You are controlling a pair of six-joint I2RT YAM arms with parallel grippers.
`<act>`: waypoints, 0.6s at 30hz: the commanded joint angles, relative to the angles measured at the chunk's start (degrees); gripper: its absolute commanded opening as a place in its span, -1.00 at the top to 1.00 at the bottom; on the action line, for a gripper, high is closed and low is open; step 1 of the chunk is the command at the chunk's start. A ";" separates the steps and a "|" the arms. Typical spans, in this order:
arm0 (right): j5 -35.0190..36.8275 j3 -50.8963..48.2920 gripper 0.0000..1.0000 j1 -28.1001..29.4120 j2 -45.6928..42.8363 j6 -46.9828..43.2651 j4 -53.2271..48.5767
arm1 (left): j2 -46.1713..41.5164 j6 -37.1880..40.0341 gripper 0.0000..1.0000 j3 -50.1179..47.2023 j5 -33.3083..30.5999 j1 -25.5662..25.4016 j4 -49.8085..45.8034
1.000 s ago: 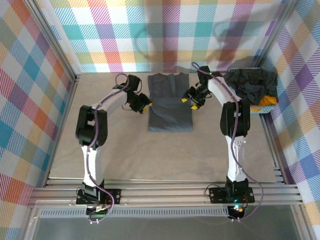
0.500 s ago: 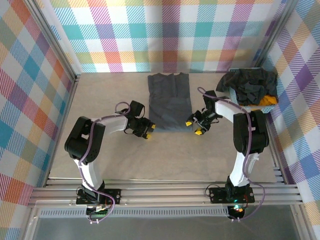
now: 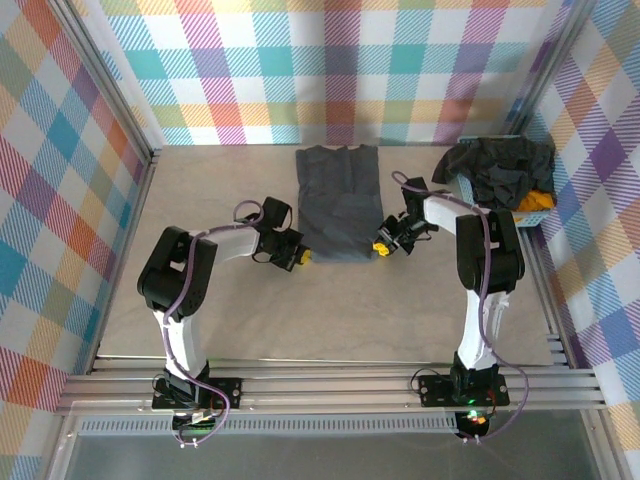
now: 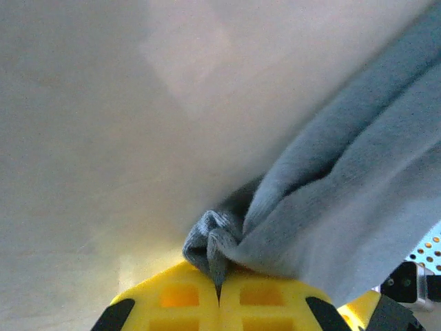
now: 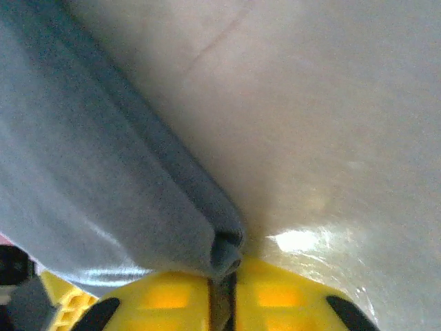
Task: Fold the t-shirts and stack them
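The dark grey t-shirt [image 3: 340, 205] lies flat on the table [image 3: 300, 320] at its far middle, folded lengthwise into a long narrow strip, with the collar end toward the checked wall [image 3: 340, 70] and the hem end toward me. I have both near corners of it in hand. The left gripper [image 3: 297, 256] sits low at the near left corner, and on my left wrist feed its yellow fingers [image 4: 172, 296] are pressed together with no gap that I can see, a small bunched tip of the dark grey t-shirt [image 4: 344, 214] caught between them just above the table surface. The right gripper [image 3: 383, 247] is at the near right corner, and my right wrist feed gives me the same: yellow fingers [image 5: 282, 293] closed to a thin seam, the rolled edge of the cloth [image 5: 83, 172] nipped at the very tip, the layers running off to the left of that view. Both forearms reach inward from either side, so the two grippers face each other across the hem. Well to the right, in the far right corner, a heap of dark t-shirts [image 3: 500, 165] sits piled in the light blue basket [image 3: 537, 218], with an orange-yellow t-shirt [image 3: 533, 203] showing at the heap's near right side
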 commanded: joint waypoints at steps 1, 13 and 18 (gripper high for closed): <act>1.63 4.05 1.00 0.21 -5.13 0.59 -1.39 | -2.82 1.81 1.00 2.24 -3.07 1.01 1.21; 0.39 13.17 1.00 0.29 -13.99 -0.07 -12.11 | -16.75 6.31 1.00 2.84 0.98 2.18 -8.76; -3.81 -1.30 1.00 1.95 -20.71 -0.51 -12.08 | -22.56 11.03 1.00 -6.68 5.56 -0.40 -15.31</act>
